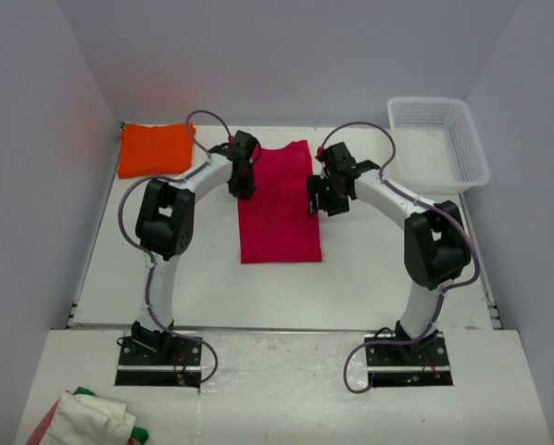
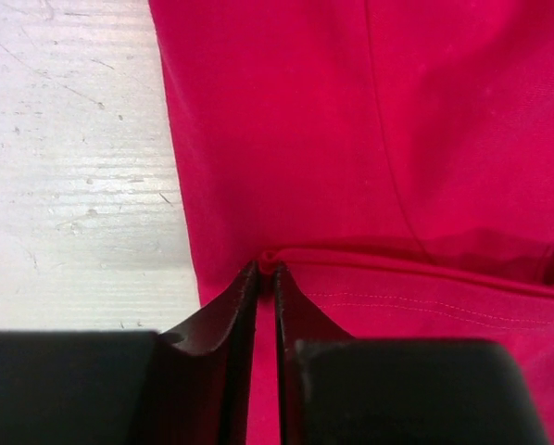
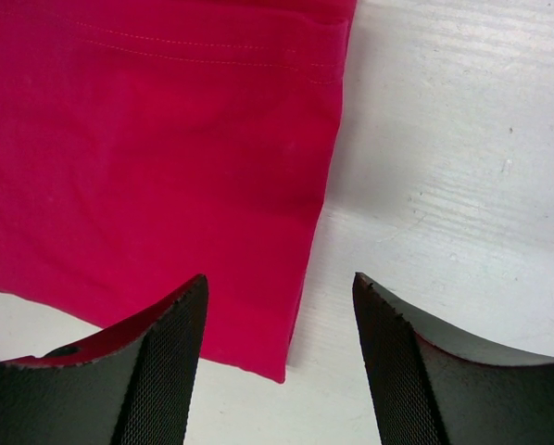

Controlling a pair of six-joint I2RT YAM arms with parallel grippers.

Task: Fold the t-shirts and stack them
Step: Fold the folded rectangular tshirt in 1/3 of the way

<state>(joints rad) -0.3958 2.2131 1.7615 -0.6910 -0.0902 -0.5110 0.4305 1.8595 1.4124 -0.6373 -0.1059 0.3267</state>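
The crimson-red t-shirt (image 1: 279,209) lies folded into a long strip in the middle of the table. My left gripper (image 1: 244,181) is at its left edge, shut on a pinched fold of the red cloth (image 2: 268,261). My right gripper (image 1: 316,197) hangs open over the strip's right edge (image 3: 319,232), its jaws straddling that edge and holding nothing. The bright orange t-shirt (image 1: 155,148) lies folded at the back left corner, apart from both grippers.
A white plastic basket (image 1: 438,141) stands at the back right. White walls close in the table on three sides. A bundle of white and coloured cloth (image 1: 90,419) lies on the near ledge at the bottom left.
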